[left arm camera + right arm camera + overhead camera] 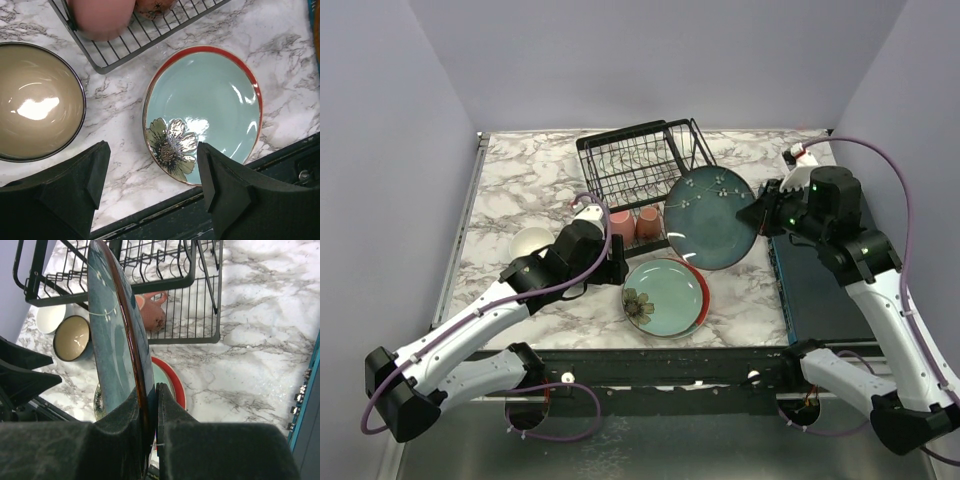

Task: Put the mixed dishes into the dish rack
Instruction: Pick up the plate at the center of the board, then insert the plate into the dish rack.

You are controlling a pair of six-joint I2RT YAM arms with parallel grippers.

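Note:
My right gripper [760,215] is shut on the rim of the dark teal-blue plate [710,218] and holds it tilted on edge, above the table just right of the black wire dish rack [645,160]. In the right wrist view the plate [112,325] stands edge-on between my fingers [172,410]. The pale green flowered plate [205,107] lies on the red plate [703,290] near the front. Two pink mugs [620,225] sit on the rack's lower tray. My left gripper [152,175] is open and empty, above the marble between the flowered plate and the dark, tan-lined bowl [35,100]. A white bowl [532,242] sits left.
A dark teal flat slab [820,290] lies along the table's right edge under my right arm. The black front rail [670,365] runs just below the stacked plates. Grey walls close in the back and sides. No white plate is in view.

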